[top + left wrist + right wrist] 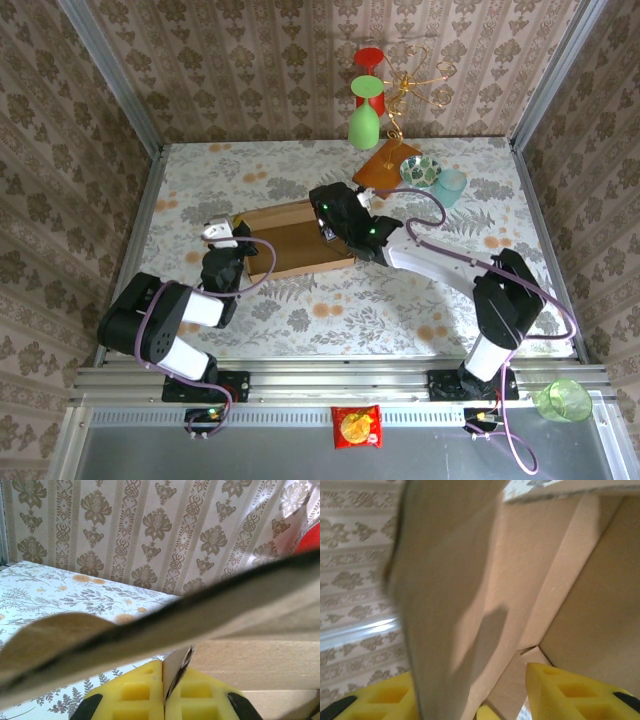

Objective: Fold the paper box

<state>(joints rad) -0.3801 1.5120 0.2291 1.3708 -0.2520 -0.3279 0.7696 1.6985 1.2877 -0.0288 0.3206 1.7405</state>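
Note:
The paper box [290, 240] is a brown cardboard sheet, partly folded, lying mid-table. My left gripper [237, 252] is at its left end. In the left wrist view this gripper [167, 690] is shut on a thin upright cardboard flap [176, 667], and a blurred cardboard panel [210, 612] crosses above it. My right gripper [328, 212] is at the box's right end. In the right wrist view its yellow fingers [560, 690] stand apart, so the gripper [467, 675] is open astride a raised flap [445, 595], with a gap on the right side. The box's inner walls [590, 605] lie beyond.
Behind the box, a wooden slab [382, 165] carries a gold wire stand [415, 80] with a green glass [364, 125] and a red one [368, 60]. A patterned bowl [417, 170] and teal cup [451, 187] sit right of it. A green cup [563, 400] and snack packet [355, 425] lie beyond the near rail.

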